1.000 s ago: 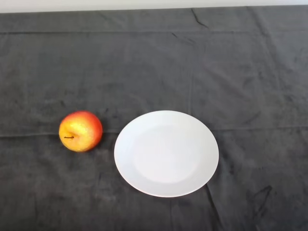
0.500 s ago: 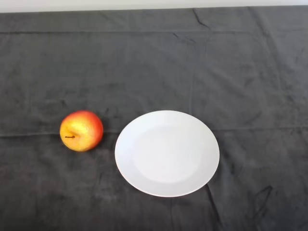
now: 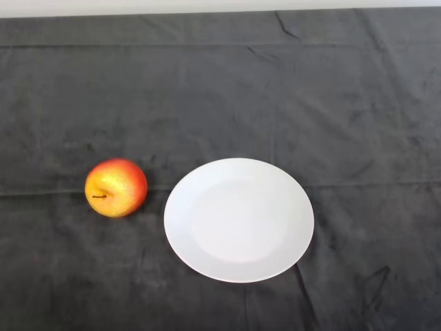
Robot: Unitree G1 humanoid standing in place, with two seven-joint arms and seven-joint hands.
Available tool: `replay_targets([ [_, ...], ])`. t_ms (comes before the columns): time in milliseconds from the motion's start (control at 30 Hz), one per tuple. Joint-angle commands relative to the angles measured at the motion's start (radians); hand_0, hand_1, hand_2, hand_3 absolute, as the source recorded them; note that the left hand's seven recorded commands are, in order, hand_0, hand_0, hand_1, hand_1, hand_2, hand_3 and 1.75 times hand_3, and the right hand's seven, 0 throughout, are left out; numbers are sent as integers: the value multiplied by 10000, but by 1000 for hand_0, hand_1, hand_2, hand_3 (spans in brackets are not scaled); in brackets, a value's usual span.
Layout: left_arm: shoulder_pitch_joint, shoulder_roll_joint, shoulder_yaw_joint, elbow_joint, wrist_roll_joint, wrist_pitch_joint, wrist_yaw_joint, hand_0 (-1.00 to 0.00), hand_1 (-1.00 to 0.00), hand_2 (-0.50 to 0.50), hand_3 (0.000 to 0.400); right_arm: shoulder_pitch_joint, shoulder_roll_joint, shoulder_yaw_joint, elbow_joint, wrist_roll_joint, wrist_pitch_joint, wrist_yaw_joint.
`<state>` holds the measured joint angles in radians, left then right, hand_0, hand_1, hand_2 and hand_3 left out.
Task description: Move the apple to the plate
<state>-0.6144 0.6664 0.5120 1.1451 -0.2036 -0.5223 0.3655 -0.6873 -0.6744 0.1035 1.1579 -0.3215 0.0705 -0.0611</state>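
Observation:
A red and yellow apple (image 3: 116, 187) lies on the dark cloth at the left of the head view, its short stem pointing left. Just to its right, a small gap away, sits a round white plate (image 3: 238, 219) with nothing on it. The apple rests on the cloth, apart from the plate's rim.
The dark cloth (image 3: 220, 89) covers the whole table, with creases running across it and a fold line level with the apple. A pale strip of wall (image 3: 138, 7) shows past the table's far edge.

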Motion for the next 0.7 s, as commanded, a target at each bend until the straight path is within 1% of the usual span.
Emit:
replay_targets([
  [33,-599,-221,-274,-298,417,198,-140,0,0,0,0,-144,-253,-38,142,-116,-36,-120],
  [167,-591,-322,-663,-785,669,467,-319,0,0,0,0,-135,-253,-39,127,-113,-31,-119],
  [367,-190,-565,-1187,-1945,991,878,-514,0,0,0,0,-115,-253,-43,93,-106,-19,-118],
  [533,240,-765,-1645,-3160,1304,1435,-584,0,0,0,0,-91,-252,-48,51,-99,-5,-116],
  [700,772,-884,-2066,-4503,1599,2120,-722,0,0,0,0,-58,-252,-55,-5,-89,14,-113],
])
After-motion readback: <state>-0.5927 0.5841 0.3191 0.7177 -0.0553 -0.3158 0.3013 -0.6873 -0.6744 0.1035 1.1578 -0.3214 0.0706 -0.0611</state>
